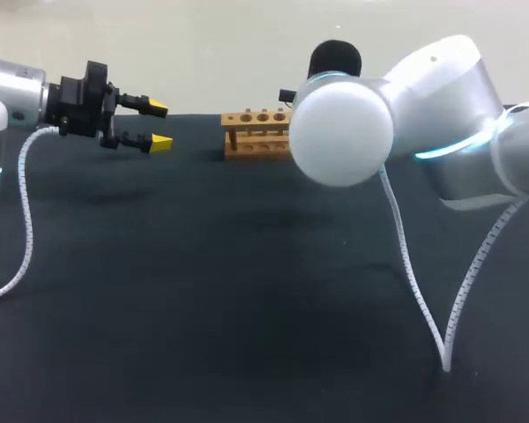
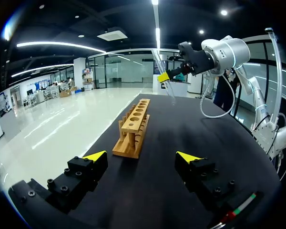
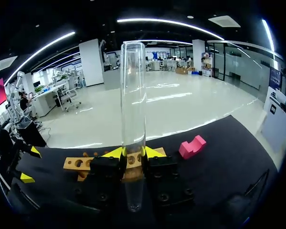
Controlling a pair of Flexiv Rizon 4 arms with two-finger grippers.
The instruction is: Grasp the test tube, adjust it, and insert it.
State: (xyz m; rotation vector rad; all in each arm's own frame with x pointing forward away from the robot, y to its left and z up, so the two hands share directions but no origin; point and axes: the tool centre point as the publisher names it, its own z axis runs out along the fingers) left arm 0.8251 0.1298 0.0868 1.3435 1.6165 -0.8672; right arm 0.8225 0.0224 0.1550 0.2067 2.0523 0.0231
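Between 2 tips of right gripper [image 3: 133, 153]: test tube [image 3: 133, 95], seemingly near rack [image 3: 78, 163]

Our head camera looks across the black table [image 1: 247, 291] to the wooden test tube rack [image 1: 256, 134] at its far edge, with our right arm's wrist [image 1: 342, 130] close before the lens. The left wrist camera faces the rack's end past the left gripper [image 2: 141, 156]. The right wrist camera, past the right gripper [image 3: 135, 152], faces its long side. All three share the rack.

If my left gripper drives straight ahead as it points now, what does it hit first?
Probably the wooden rack, which stands directly ahead of the open left gripper; depth is uncertain.
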